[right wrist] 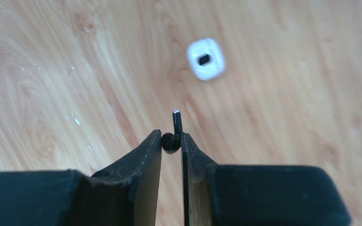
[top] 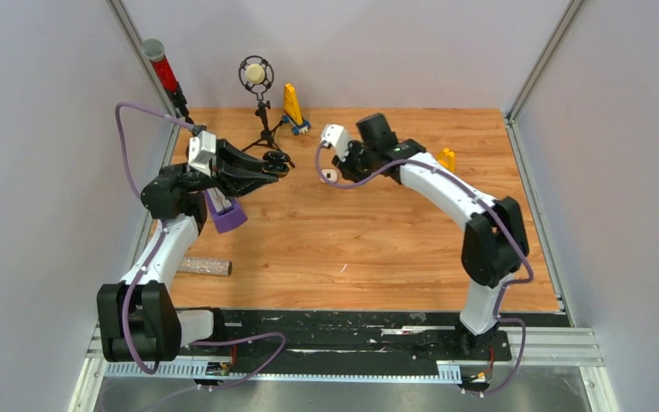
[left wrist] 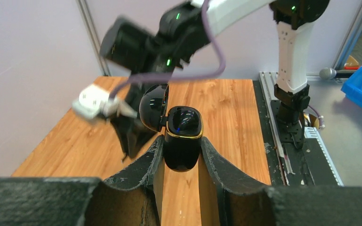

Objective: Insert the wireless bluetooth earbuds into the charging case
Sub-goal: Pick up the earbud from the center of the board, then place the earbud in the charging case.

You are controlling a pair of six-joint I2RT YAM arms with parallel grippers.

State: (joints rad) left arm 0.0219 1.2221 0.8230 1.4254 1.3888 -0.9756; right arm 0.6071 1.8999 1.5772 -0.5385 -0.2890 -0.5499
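Gripping a tiny black stemmed plastic earbud by its rounded head, the right gripper is closed on it with the stem pointing straight out past the fingertips. This orientation probably leaves the stem free to enter a socket first. The earbud hangs in the air at the far middle of the scene, above a small white pebble-like case lying flat on the wooden table. A dark mark shows on that case's top, too blurred to identify.

Just to the left, the left gripper is clamped on the lower body of a glossy black charging case. It is held off the table with its hinged lid swung open, presumably to present the cavity to the right arm. The two grippers are near each other but apart, and insertion is not yet begun. No other earbuds can be made out.
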